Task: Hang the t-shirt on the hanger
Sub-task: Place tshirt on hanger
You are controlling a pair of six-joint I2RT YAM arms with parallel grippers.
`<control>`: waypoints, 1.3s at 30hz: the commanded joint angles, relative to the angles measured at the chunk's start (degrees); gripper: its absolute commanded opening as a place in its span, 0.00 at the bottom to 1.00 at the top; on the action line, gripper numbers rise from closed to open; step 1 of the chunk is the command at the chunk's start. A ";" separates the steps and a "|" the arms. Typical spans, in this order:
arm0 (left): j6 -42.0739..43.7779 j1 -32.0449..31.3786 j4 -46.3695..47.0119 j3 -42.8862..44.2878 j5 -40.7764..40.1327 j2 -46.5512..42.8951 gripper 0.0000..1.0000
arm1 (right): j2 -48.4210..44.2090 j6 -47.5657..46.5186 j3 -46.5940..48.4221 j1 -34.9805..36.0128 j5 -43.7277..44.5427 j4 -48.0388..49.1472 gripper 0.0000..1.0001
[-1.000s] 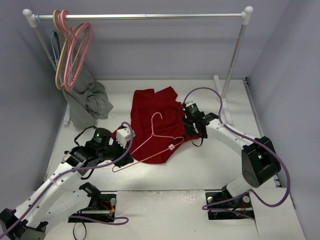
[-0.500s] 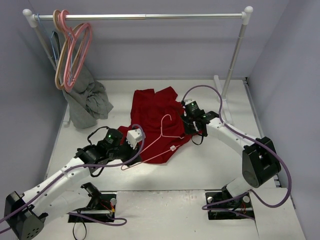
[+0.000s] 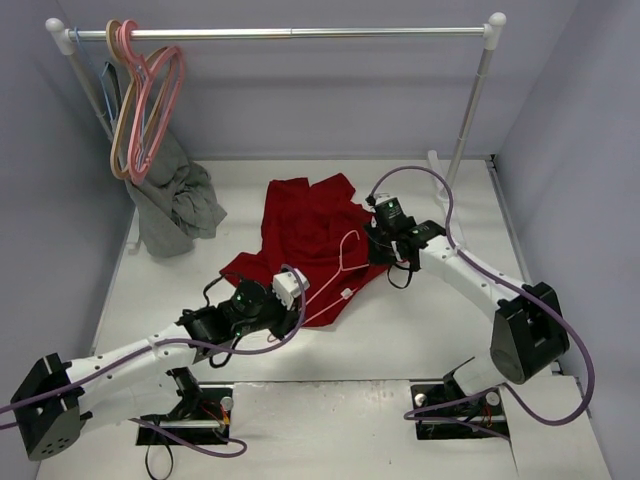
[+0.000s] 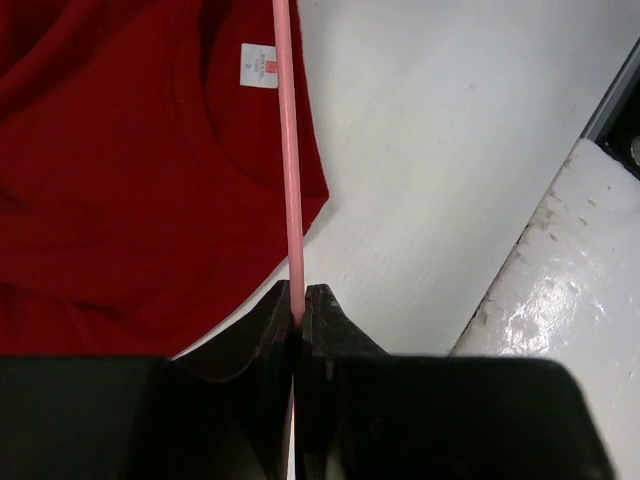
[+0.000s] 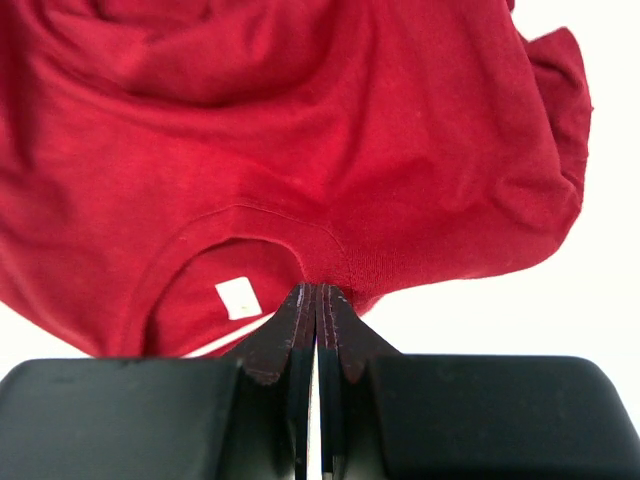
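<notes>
The red t-shirt (image 3: pixel 310 225) lies crumpled on the white table, with its collar and white neck label (image 3: pixel 343 296) towards the front. My left gripper (image 3: pixel 300 292) is shut on one thin bar of the light-pink hanger (image 3: pixel 344 262), which lies over the shirt's front part. In the left wrist view the bar (image 4: pixel 289 180) runs straight out of the closed gripper (image 4: pixel 298 300), across the shirt (image 4: pixel 120 180) beside the label (image 4: pixel 258 65). My right gripper (image 3: pixel 377 248) is shut on the shirt's collar rim (image 5: pixel 330 262), with the label (image 5: pixel 238 298) just to its left.
A clothes rail (image 3: pixel 290 33) spans the back, with its right post (image 3: pixel 470 125) near the right arm. Tan, pink and blue hangers (image 3: pixel 140 100) hang at its left end above a grey garment (image 3: pixel 175 205). The arm mounts sit at the table's near edge.
My left arm has swung right, carrying the hanger across the shirt's front towards the collar. My right gripper has stayed shut on the collar and barely shifted.
</notes>
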 commanded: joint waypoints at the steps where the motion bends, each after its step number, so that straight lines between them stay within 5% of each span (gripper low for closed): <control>1: -1.49 -3.66 16.81 -0.05 -2.57 0.69 0.00 | -4.00 2.92 4.21 0.15 -2.09 0.43 0.00; 15: -3.25 -7.89 40.20 -2.61 -19.27 5.35 0.00 | -10.59 7.04 12.04 0.32 -2.53 -2.65 0.00; 39: 0.01 -11.14 53.04 8.56 -23.04 16.42 0.00 | -10.94 8.72 25.22 5.06 -2.53 -2.30 0.00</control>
